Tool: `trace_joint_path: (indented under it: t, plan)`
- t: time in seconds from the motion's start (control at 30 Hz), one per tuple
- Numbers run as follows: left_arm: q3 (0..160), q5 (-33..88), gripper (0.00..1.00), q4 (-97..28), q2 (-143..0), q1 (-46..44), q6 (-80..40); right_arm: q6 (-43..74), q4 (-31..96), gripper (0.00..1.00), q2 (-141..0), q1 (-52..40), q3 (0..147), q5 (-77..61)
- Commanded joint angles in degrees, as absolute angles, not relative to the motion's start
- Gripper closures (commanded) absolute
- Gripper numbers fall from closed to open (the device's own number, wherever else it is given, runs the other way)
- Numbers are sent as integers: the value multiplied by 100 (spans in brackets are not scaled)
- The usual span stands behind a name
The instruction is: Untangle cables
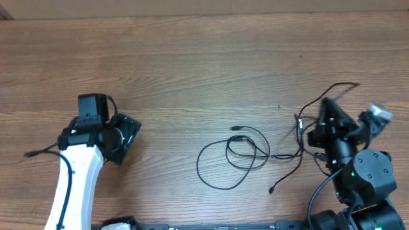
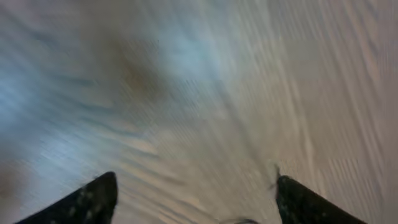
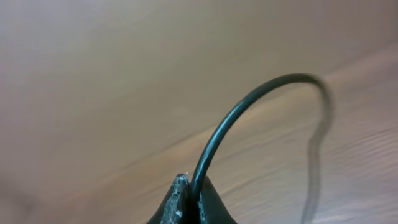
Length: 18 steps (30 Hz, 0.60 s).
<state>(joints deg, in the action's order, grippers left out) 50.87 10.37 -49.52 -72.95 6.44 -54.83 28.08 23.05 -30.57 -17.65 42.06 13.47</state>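
Note:
Thin black cables (image 1: 241, 152) lie looped and crossed on the wooden table right of centre, with small plug ends at the top (image 1: 236, 128) and bottom (image 1: 271, 190) of the tangle. One strand runs right and up to my right gripper (image 1: 324, 102). The right wrist view shows that gripper (image 3: 194, 190) shut on a black cable (image 3: 249, 102) that arches up and to the right. My left gripper (image 1: 128, 134) is at the left, well apart from the cables. The blurred left wrist view shows its fingers (image 2: 193, 193) wide apart over bare wood, with nothing between them.
The wooden table (image 1: 204, 57) fills the view. Thicker black wires (image 1: 38, 152) hang by the arm bases, one near the left arm and one at the lower right (image 1: 319, 195). A dark rail (image 1: 211, 226) runs along the front edge.

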Motion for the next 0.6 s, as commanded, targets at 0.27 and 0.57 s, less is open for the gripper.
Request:
trace_joint_path:
  t: [0.27,0.57]
  plan:
    - [5146,5771,0,-2759,-8149,-513,-2711,2652,1890,96,-4038,-1761,4338,-1798]
    - [5146,5769,1,-1944,-8906,-1997,-6093,2672,1833,96,-4053,-1761,4340,-2064]
